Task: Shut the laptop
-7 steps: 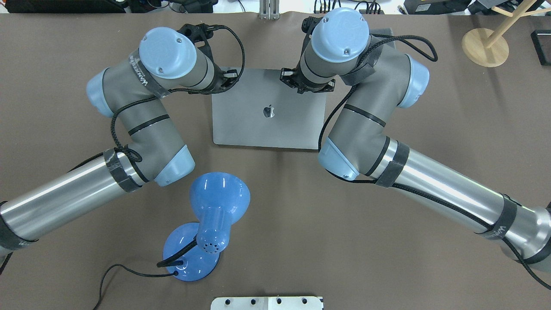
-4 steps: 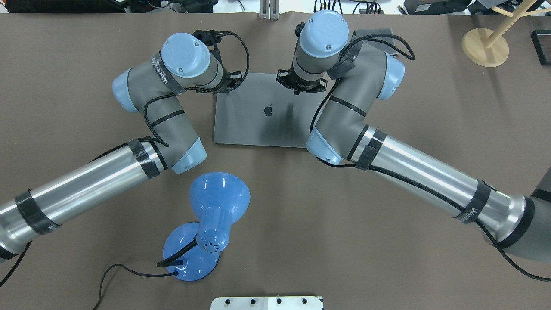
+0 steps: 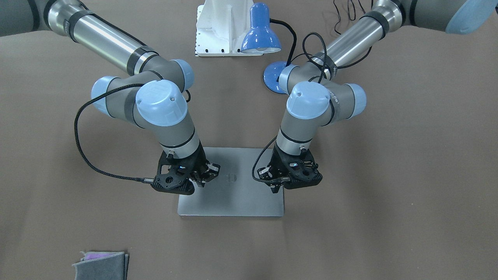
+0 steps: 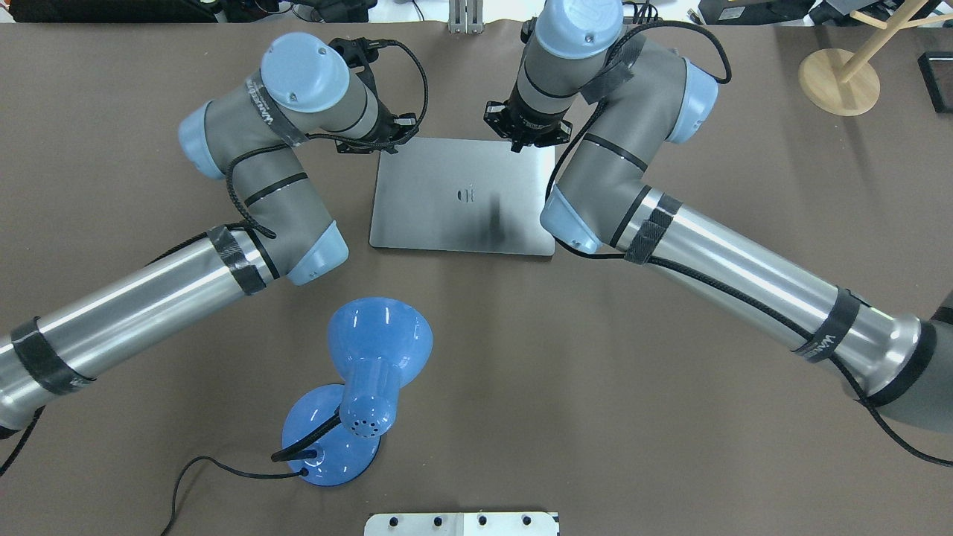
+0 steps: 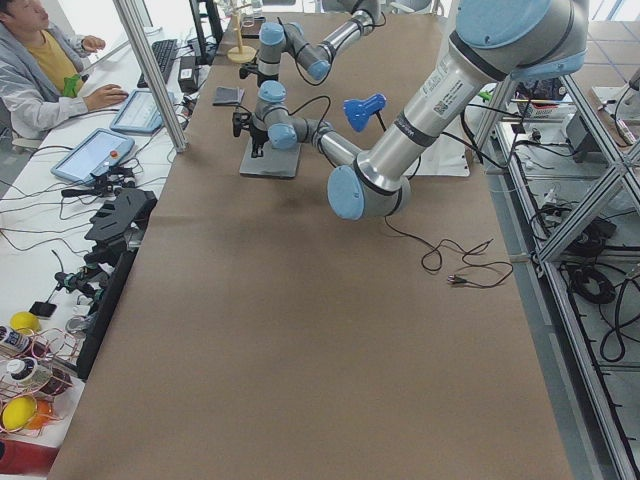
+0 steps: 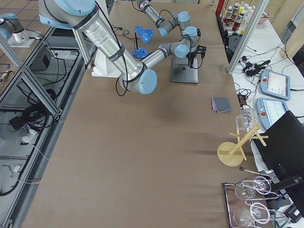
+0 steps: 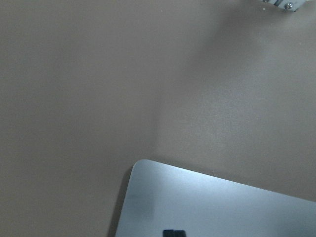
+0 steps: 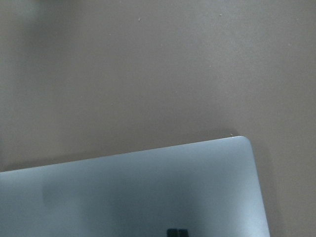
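The laptop [image 4: 461, 197] lies in mid-table with its grey lid down, flat or nearly flat. The logo faces up; keys and screen are hidden. It also shows in the front view [image 3: 233, 198]. My left gripper [image 4: 392, 147] is at the lid's far left corner. My right gripper [image 4: 515, 146] is at the far edge towards the right. Both point down, fingers shut together, with their tips above the lid. The left wrist view shows the lid's corner [image 7: 222, 207] and the closed tips [image 7: 174, 233]. The right wrist view shows the same: the lid's corner [image 8: 138, 192] and the closed tips [image 8: 177, 233].
A blue desk lamp [image 4: 372, 372] with a black cord stands on the robot's side of the laptop, near my left forearm. A grey felt pouch [image 3: 101, 264] lies near the far edge. A wooden stand [image 4: 840, 80] is at the far right.
The lid has swung down from tilted to flat. Both grippers have moved away from the robot and downward with the lid's edge.
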Motion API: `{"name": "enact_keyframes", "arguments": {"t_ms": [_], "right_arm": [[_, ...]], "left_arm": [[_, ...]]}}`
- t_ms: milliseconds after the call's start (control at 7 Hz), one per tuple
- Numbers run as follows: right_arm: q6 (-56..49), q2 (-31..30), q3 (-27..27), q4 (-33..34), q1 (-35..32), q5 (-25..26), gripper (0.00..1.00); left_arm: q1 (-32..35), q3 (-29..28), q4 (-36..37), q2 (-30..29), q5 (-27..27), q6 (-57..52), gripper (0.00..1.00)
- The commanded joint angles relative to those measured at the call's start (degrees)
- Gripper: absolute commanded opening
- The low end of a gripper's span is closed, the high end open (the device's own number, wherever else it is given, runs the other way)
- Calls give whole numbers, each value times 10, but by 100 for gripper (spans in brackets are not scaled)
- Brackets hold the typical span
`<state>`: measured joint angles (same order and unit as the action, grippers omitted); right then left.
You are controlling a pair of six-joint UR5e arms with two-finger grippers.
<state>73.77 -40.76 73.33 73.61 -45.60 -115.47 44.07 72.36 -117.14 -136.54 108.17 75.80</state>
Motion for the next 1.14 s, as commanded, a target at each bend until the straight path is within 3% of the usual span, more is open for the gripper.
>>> {"name": "enact_keyframes", "arguments": {"t_ms": [0, 143, 429, 571, 714, 857, 1000], "right_arm": [[-6, -95, 126, 20, -69, -83, 0], [-73, -142, 200, 89, -123, -128, 0], [-290, -272, 347, 218, -191, -146, 0], [-394, -338, 377, 243, -234, -160, 0], [-471, -398, 386, 243, -282, -178, 99], [-521, -447, 390, 241, -326, -180, 100], [-649, -496, 381, 243, -348, -174, 100]], "left_arm": [[68, 112, 50, 71, 115, -19, 0], [110, 206, 94, 149, 165, -83, 0], [166, 400, 214, 319, 183, -239, 0], [223, 447, 213, 421, 186, -340, 0], [312, 438, 213, 493, 243, -497, 52], [406, 396, 213, 545, 302, -677, 75], [465, 366, 217, 565, 320, -762, 98]]}}
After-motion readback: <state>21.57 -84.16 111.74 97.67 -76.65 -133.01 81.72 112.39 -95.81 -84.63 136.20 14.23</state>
